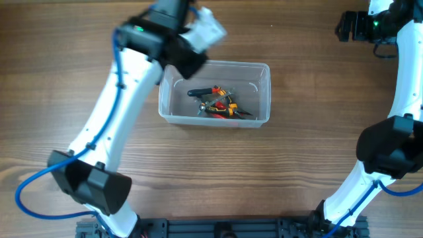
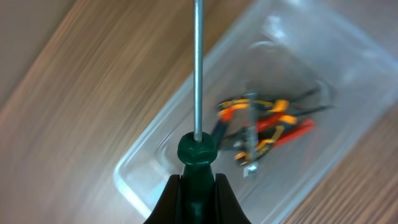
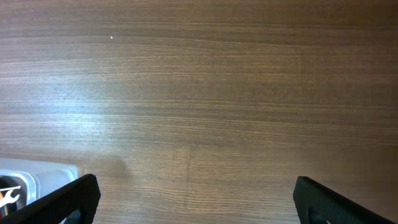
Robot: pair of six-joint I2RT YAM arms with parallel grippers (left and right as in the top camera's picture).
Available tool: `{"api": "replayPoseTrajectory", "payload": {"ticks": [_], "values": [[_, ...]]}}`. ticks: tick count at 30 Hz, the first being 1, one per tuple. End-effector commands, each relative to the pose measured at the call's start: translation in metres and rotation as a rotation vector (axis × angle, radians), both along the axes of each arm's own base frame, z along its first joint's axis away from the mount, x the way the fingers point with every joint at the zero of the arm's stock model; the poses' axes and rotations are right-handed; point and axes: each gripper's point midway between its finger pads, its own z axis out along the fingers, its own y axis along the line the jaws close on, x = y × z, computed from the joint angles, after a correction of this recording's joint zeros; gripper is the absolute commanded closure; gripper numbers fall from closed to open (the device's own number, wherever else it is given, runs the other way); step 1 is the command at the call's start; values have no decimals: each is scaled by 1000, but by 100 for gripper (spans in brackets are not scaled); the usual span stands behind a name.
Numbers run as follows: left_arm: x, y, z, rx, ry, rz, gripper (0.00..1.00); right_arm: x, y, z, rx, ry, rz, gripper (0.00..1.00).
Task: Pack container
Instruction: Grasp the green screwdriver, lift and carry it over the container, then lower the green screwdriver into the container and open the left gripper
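Overhead, container (image 1: 266,92): likely light, rigid, slippery; grip thin rim at 3 o'clock.
Left hand (image 2: 198,186): clamped on screwdriver (image 2: 196,151).
Right hand (image 3: 196,193): spread, empty.

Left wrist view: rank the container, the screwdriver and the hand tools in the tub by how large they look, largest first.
1. the container, which fills most of the frame.
2. the screwdriver and the hand tools: unsure. The screwdriver spans the frame's height, but it is thin and nearest the camera, which enlarges it.
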Motion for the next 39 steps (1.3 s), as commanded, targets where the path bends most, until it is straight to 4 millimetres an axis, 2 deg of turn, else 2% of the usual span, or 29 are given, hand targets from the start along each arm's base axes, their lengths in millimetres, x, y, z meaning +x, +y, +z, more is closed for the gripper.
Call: {"api": "replayPoseTrajectory", "payload": {"ticks": [1, 4, 8, 14, 17, 19, 20, 21, 22, 29, 30, 32, 35, 36, 37, 38, 39], "values": [[-16, -35, -7, 95, -61, -258, 96, 0, -1, -1, 3, 4, -17, 0], [-21, -42, -22, 122, -24, -283, 96, 0, -1, -1, 3, 3, -16, 0], [-29, -37, -62, 179, 114, -291, 96, 0, -1, -1, 3, 4, -16, 0], [-26, -36, -125, 244, 260, -293, 96, 0, -1, -1, 3, 4, -16, 0], [-27, -30, -153, 297, 323, -287, 96, 0, -1, -1, 3, 4, -16, 0], [-26, -24, -164, 327, 346, -279, 96, 0, -1, -1, 3, 3, -16, 0], [-26, -22, -167, 332, 353, -276, 91, 0, -1, -1, 3, 4, -17, 0], [-25, -21, -167, 332, 354, -271, 73, 0, -1, -1, 3, 4, -16, 1], [-25, -21, -167, 331, 354, -270, 70, 0, -1, -1, 3, 4, -17, 0], [-24, -20, -167, 326, 355, -248, 62, 0, -1, -1, 3, 4, -16, 0], [-22, -21, -165, 319, 348, -232, 64, 0, -1, -1, 3, 3, -16, 0], [-8, -20, -136, 268, 281, -162, 64, 0, -1, -1, 3, 3, -16, 0], [15, -18, -77, 164, 159, -43, 62, 0, -1, -1, 3, 4, -17, 0], [24, -15, -49, 109, 106, 12, 60, 0, -1, -1, 3, 4, -17, 0], [33, -10, -18, 43, 48, 81, 31, 0, -1, -1, 3, 4, -16, 0], [43, 0, 15, -30, -10, 176, 11, 0, -1, -1, 3, 3, -16, 0], [51, 14, 47, -112, -64, 281, 0, 0, -1, -1, 3, 4, -16, 0]]}}
